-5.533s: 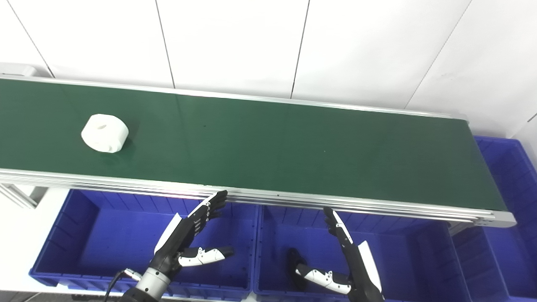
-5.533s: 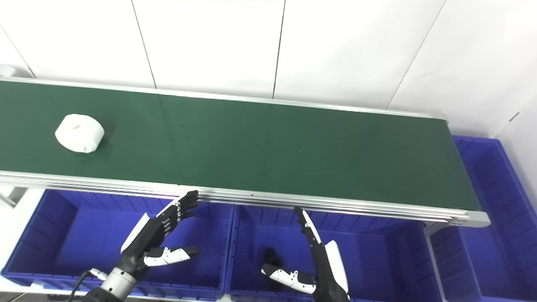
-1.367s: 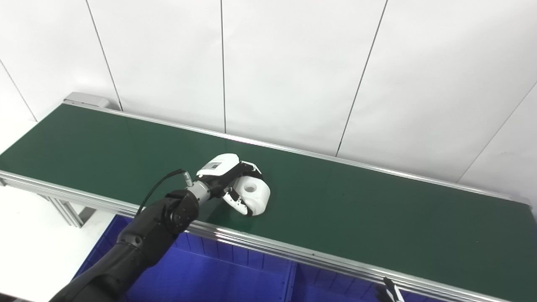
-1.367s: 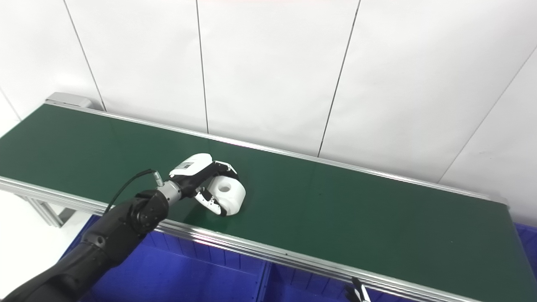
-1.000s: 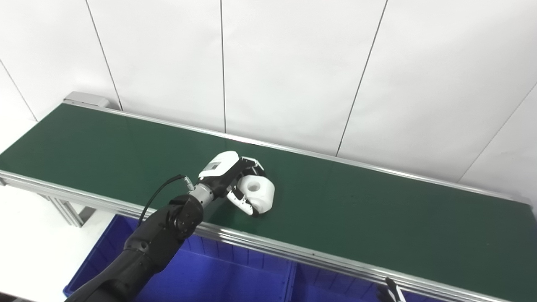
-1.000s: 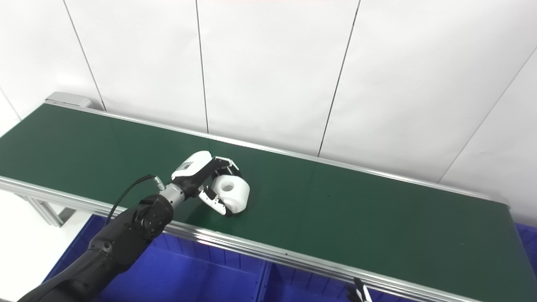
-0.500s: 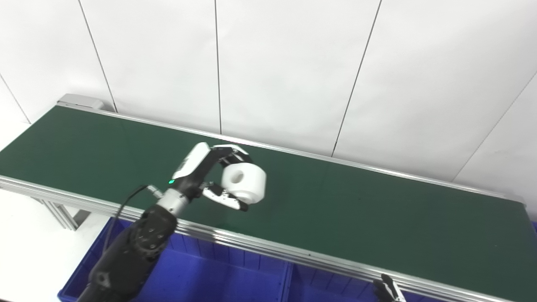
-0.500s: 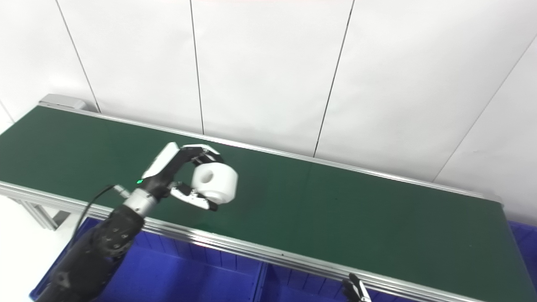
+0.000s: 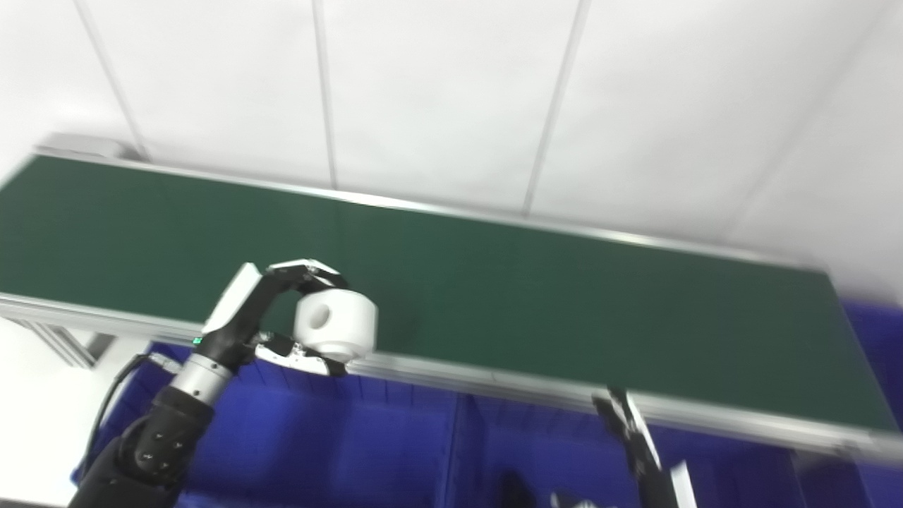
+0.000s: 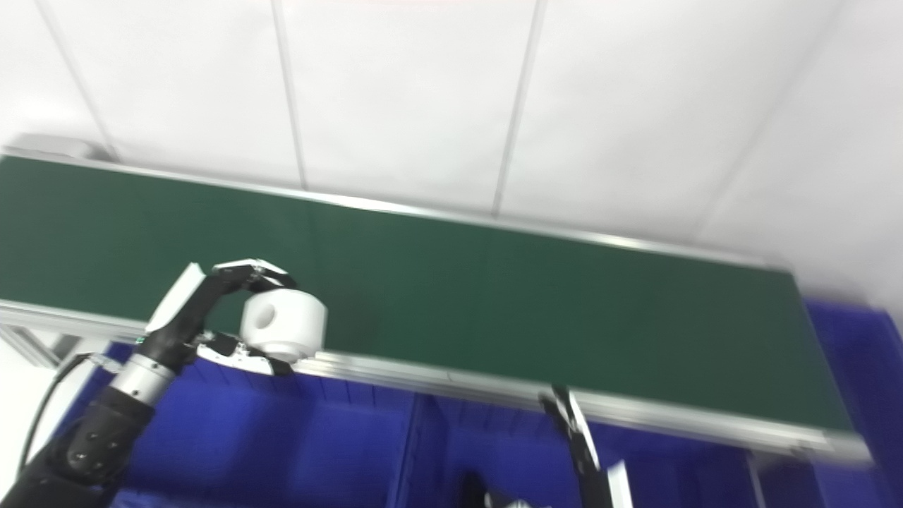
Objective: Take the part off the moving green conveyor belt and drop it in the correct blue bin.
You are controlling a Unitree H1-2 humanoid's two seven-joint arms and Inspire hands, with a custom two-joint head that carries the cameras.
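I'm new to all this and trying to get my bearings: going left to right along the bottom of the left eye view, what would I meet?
Left hand → white part it holds → right hand.

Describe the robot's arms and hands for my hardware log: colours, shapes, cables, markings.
The left hand has a white back plate, black fingers and white-shelled thumb. A silver wrist cuff with a small green light joins a bulky black forearm; a black cable loops beside it. The right hand looks black and white, blurred.

part (image 9: 336, 327) – white cyl w/ bore | lifted, tilted | over belt (image 9: 494, 296) near edge
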